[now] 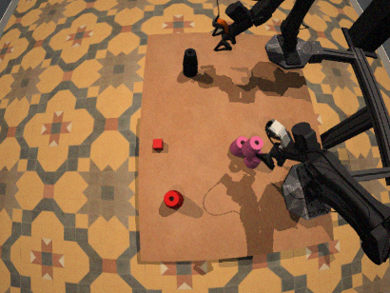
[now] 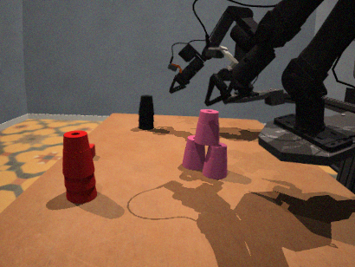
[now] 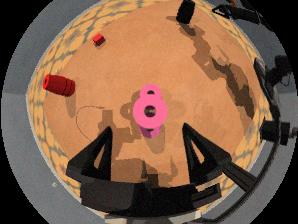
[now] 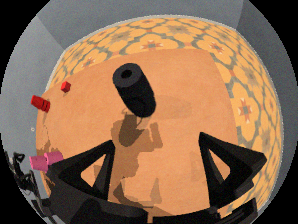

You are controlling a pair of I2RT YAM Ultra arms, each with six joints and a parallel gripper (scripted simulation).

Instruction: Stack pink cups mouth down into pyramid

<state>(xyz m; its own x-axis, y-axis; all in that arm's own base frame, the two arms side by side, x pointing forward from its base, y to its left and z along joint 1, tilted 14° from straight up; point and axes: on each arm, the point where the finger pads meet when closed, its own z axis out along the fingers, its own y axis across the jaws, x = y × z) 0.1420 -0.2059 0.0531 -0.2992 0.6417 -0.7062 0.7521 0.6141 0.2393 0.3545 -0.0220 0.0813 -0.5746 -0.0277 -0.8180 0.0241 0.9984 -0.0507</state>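
Observation:
Three pink cups stand mouth down as a pyramid. The top cup (image 1: 257, 142) (image 2: 208, 126) (image 3: 149, 111) rests across two lower cups (image 2: 193, 154) (image 2: 216, 161) (image 1: 239, 145) (image 1: 252, 162), whose rims stand close together. My left gripper (image 1: 268, 159) (image 2: 216, 100) (image 3: 147, 128) is open and empty. It hangs above and a little behind the pyramid, clear of the top cup. My right gripper (image 1: 224, 45) (image 2: 173, 88) (image 4: 155, 142) is open and empty, high over the far end of the table near the black cup stack (image 1: 190, 62) (image 2: 146, 113) (image 4: 134, 90).
A red cup stack (image 1: 173, 199) (image 2: 79, 166) (image 3: 58, 84) (image 4: 40, 103) stands near the front left of the brown table (image 1: 214, 228). A small red cube (image 1: 158, 144) (image 3: 98, 39) (image 4: 65, 86) lies beyond it. The arm bases (image 1: 290, 49) (image 1: 304, 190) stand along the right edge.

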